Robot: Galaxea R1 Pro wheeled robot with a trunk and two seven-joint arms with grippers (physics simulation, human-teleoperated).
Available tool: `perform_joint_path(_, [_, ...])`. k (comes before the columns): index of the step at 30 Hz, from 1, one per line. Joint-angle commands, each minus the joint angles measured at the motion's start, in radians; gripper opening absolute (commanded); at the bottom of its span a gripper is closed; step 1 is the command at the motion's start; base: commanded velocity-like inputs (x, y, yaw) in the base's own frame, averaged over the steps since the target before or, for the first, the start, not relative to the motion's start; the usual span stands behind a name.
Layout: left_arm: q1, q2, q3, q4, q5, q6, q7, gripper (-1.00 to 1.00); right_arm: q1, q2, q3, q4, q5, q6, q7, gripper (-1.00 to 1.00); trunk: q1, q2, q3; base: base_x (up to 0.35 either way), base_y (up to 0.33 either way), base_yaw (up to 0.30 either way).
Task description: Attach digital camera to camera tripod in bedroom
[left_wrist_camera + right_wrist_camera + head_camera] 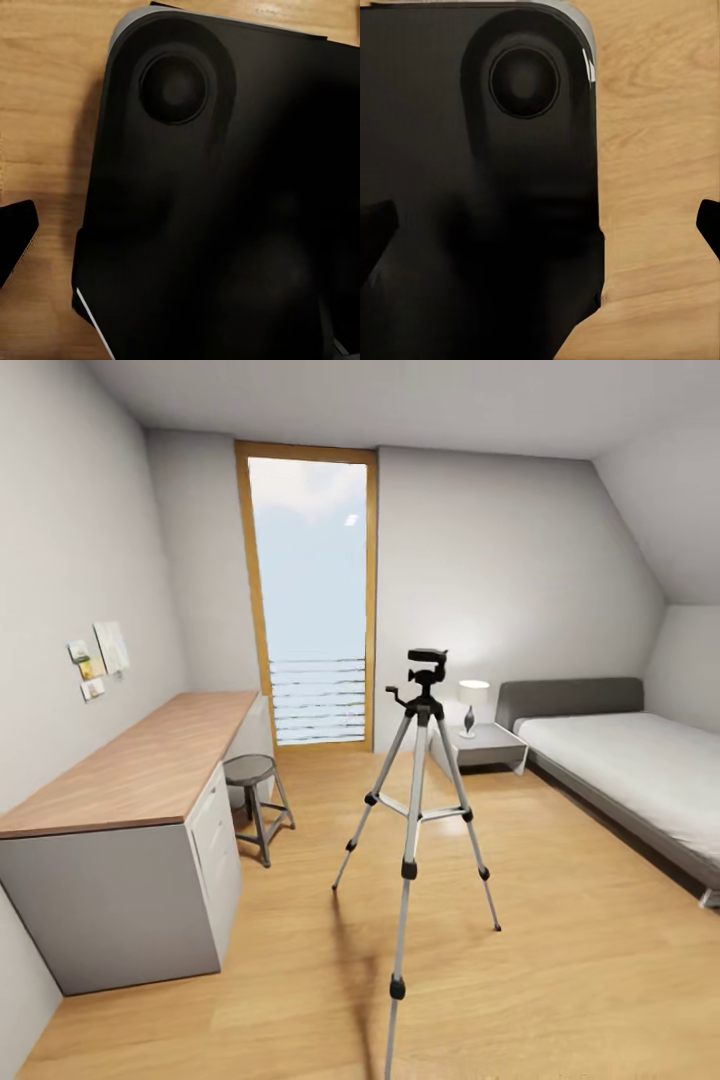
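One camera tripod stands mid-floor, untouched.

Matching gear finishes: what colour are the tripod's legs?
Silver, with black joints and feet, on the camera tripod; clearest in the head view.

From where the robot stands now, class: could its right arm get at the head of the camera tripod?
Probably not yet. The camera tripod stands out on the wood floor, well ahead, with no arm raised toward it. Nothing blocks the way; the right wrist view faces the robot's own black base.

Readable text: none | small pale paper notes pinned on grey wall: markings too small to read
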Motion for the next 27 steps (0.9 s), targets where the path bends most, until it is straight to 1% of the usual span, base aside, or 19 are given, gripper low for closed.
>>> perform_joint_path(1, [0.001,0.0,0.004,-0.002,0.005,-0.001,-0.002,1.0,-0.001,0.0,-0.002,0.002,-0.005,-0.006,0.002,1.0,0.0,0.0,-0.001,0.0,0.0,-0.296])
perform_joint_path(27, [0.001,-0.001,0.005,-0.002,0.006,0.001,0.001,1.0,-0.001,0.005,0.007,0.002,0.002,-0.012,0.002,1.0,0.0,0.0,-0.001,0.0,0.0,-0.296])
